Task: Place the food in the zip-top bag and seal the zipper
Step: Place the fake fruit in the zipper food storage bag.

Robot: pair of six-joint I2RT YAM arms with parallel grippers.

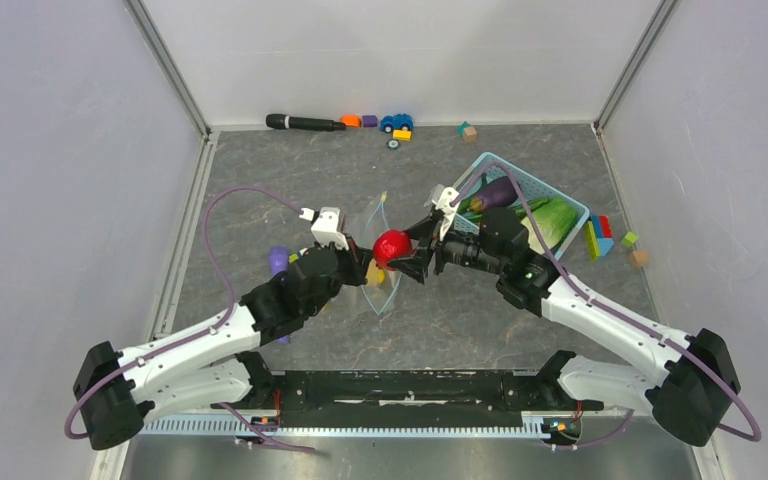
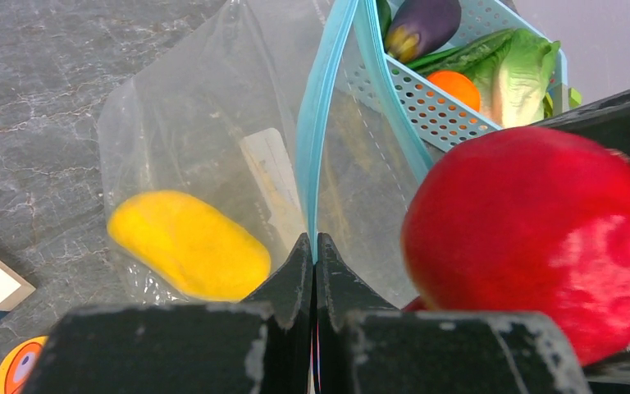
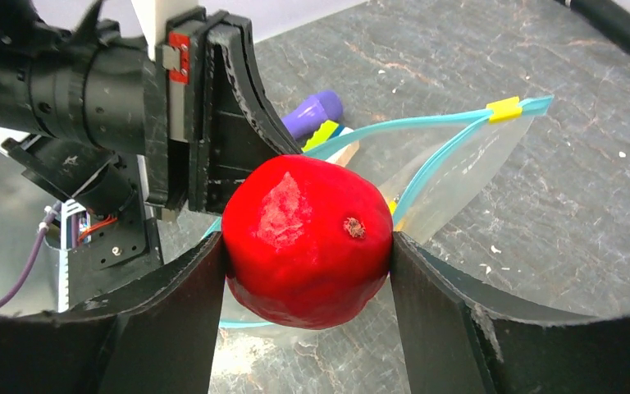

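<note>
Left fingers [image 2: 291,279] closed, pinching zipper [image 2: 320,123] of bag [image 2: 189,123] at mid surface [image 1: 290,170], right fingers [image 3: 172,328] spread wide, gripping red fruit [image 3: 308,238] at bag mouth, left wrist view best shows mango [image 2: 189,246] inside bag, eggplant [image 2: 422,25], orange [image 2: 455,86], lettuce [image 2: 521,70] in basket [image 2: 426,111] beyond

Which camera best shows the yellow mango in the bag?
Left wrist: the yellow mango shows almost whole through the clear zip-top bag. Top external gives only a yellow sliver by the left gripper; in the right wrist view the red fruit hides nearly all of it.
</note>
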